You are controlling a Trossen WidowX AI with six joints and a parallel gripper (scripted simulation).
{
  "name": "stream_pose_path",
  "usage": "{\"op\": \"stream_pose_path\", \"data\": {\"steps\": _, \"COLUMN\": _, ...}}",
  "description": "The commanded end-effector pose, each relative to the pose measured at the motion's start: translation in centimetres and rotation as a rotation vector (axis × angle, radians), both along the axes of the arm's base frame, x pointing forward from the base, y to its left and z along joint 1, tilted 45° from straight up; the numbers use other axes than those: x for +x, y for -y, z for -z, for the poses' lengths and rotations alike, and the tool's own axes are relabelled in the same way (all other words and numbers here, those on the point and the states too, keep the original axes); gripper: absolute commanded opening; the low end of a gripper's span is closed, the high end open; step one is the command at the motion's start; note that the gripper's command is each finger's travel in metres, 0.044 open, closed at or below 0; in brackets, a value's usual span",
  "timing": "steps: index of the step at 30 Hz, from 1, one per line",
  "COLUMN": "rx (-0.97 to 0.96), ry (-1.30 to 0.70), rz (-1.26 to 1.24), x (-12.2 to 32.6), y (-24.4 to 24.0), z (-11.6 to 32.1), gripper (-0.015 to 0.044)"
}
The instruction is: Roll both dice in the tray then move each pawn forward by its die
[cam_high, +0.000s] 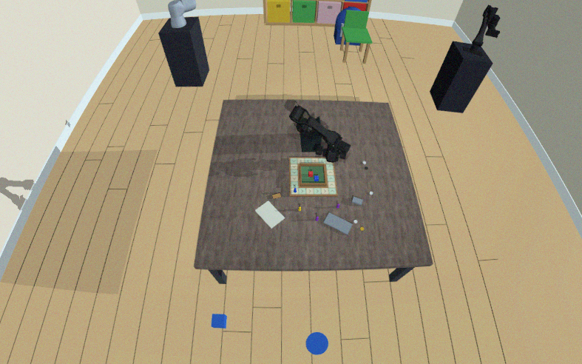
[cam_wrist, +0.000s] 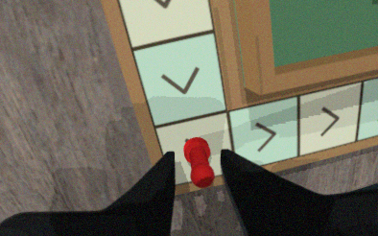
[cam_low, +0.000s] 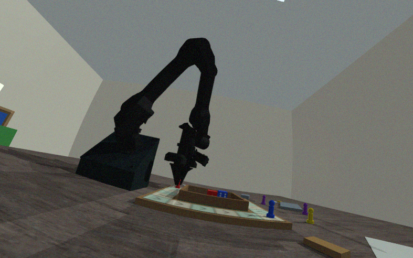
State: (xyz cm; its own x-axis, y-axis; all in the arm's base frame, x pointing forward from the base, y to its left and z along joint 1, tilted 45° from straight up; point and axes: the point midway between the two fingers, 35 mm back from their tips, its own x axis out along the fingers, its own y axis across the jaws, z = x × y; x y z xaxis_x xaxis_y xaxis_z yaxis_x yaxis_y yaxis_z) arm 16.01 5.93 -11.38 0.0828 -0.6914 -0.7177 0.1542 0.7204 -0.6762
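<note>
My gripper (cam_low: 178, 183) (cam_wrist: 198, 156) is open, its fingertips low on either side of the red pawn (cam_low: 178, 185) (cam_wrist: 201, 176), with a gap on each side in the wrist view. The pawn stands on a corner square of the board (cam_high: 313, 194) (cam_low: 265, 225) (cam_wrist: 181, 48). The arm hides it in the top view. The blue pawn (cam_high: 295, 190) (cam_low: 271, 210) stands upright on the diagonally opposite corner. The red die (cam_high: 310, 173) (cam_low: 212, 192) and blue die (cam_high: 316, 177) (cam_low: 222, 193) lie in the tray (cam_high: 300, 176) (cam_low: 212, 200) (cam_wrist: 259, 58). The red die's top number is too small to read.
A yellow pawn (cam_high: 299, 209) (cam_low: 310, 216) and two purple pawns (cam_high: 337, 206) (cam_high: 316, 218) stand beyond the board. A wooden block (cam_high: 276, 195) (cam_low: 326, 246), a pale sheet (cam_high: 270, 214), grey blocks (cam_high: 338, 223) (cam_high: 357, 200) and small discs lie around. The tray wall rises near the fingers.
</note>
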Motion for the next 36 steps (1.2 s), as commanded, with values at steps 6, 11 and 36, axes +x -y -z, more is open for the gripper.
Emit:
{"op": "stream_pose_path", "data": {"steps": 6, "rx": -0.003, "ry": -0.003, "rz": -0.005, "x": 0.0, "y": 0.1, "z": 0.1, "gripper": 0.0009}}
{"op": "stream_pose_path", "data": {"steps": 11, "rx": -0.003, "ry": -0.003, "rz": -0.005, "x": 0.0, "y": 0.0, "z": 0.0, "gripper": 0.0000}}
{"op": "stream_pose_path", "data": {"steps": 36, "rx": 0.003, "ry": -0.006, "rz": -0.005, "x": -1.1, "y": -8.6, "z": -9.2, "gripper": 0.0000}}
